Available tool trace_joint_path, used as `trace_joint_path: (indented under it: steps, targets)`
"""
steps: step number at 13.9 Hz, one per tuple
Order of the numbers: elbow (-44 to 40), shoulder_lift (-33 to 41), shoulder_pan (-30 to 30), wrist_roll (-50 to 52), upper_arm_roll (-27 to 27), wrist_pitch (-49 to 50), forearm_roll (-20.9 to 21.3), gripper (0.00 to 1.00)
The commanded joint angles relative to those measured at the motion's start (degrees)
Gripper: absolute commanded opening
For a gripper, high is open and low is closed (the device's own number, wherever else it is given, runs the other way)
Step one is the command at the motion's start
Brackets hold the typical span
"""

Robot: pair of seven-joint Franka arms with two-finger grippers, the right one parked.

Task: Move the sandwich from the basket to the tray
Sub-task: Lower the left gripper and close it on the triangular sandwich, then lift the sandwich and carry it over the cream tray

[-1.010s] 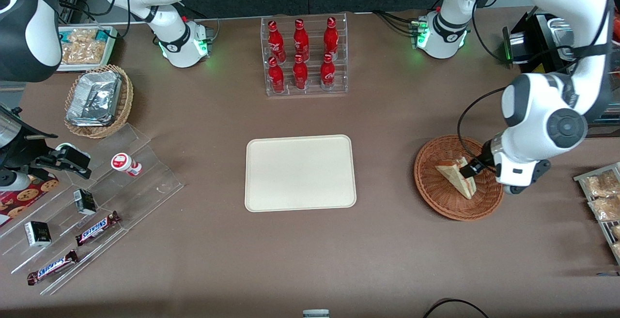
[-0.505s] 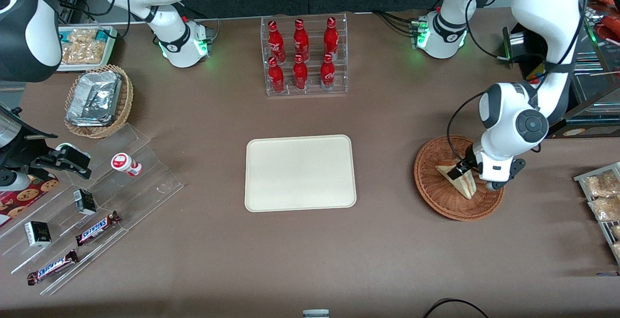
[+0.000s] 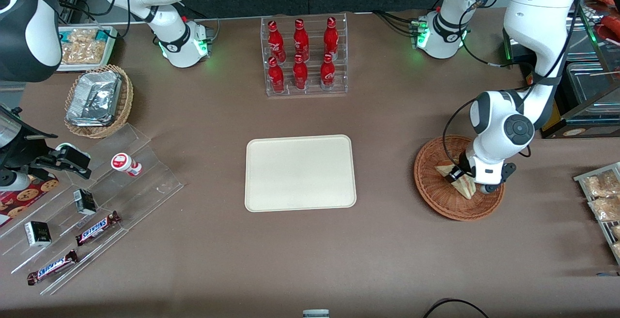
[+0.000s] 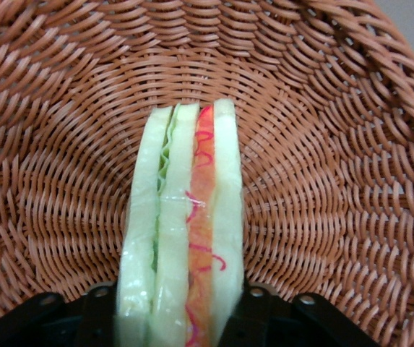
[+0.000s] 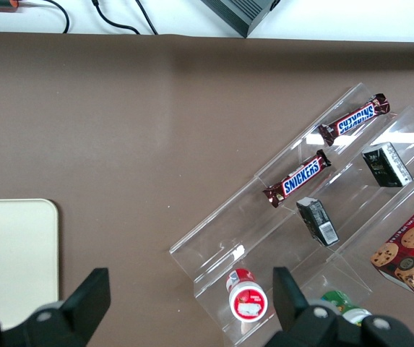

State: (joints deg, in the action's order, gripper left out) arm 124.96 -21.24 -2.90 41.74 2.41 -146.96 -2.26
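Front view: brown counter (image 3: 387, 129); cream tray (image 3: 300, 173) at centre, bare. Wicker basket (image 3: 457, 178) toward working arm's end. End effector (image 3: 456, 174) is down in basket, fingers straddling the wrapped sandwich (image 4: 183, 231), one per bread face; whether clamped, cannot tell. Step: grasp. Next move, judged: firm grip, lift clear of rim, carry to tray.

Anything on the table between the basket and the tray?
No: the front view shows bare brown tabletop between basket and tray. The gripper is at the sandwich.
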Motion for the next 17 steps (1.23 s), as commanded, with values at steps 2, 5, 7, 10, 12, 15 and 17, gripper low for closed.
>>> trace_joint_path:
  steps: [2, 5, 7, 10, 12, 15, 17]
  targets:
    - [-2.3, 4.0, -0.5, -2.9, -0.1, 6.5, -0.2, 0.05]
    - [-10.9, 5.5, -0.8, -4.8, 3.2, 18.2, 0.0, 0.05]
    - [-20.2, 4.6, -1.0, -5.4, 7.8, 28.0, 0.4, 0.05]
    - [-29.0, 2.8, -7.9, -4.9, 10.7, 33.2, 2.5, 0.07]
    - [-32.9, -0.3, -14.2, -4.6, 10.7, 33.1, 2.4, 0.07]
    - [-40.5, -7.8, -21.4, 0.2, 10.7, 32.9, 2.0, 0.09]
    - [-46.1, -13.3, -26.0, 2.5, 10.6, 32.7, 2.3, 0.09]
